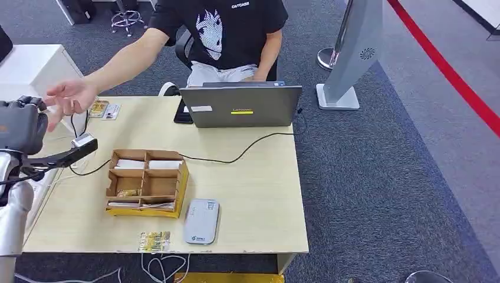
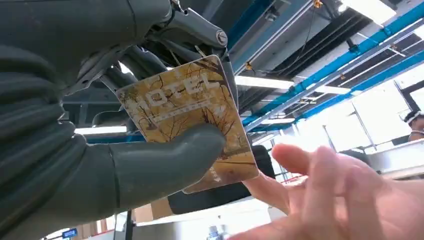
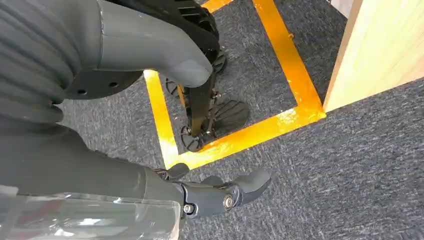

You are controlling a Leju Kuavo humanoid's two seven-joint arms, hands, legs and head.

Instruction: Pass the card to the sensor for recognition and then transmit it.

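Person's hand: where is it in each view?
Head view: upper left, the person's hand open beside the left robot hand.
Left wrist view: lower right, just past the card.
Right wrist view: faces carpet and yellow tape instead.
Shared landmark: the left robot hand.

Grey carpet [image 1: 377, 177] spreads across the floor, a red stripe [image 1: 448, 71] slicing past the far right corner. Yellow tape [image 3: 260, 131] marks a box beside the pale wooden table [image 1: 259, 194]. Overhead, blue beams [image 2: 350, 55] and strip lights [image 2: 260, 81]; bright windows [image 2: 380, 110] beyond.
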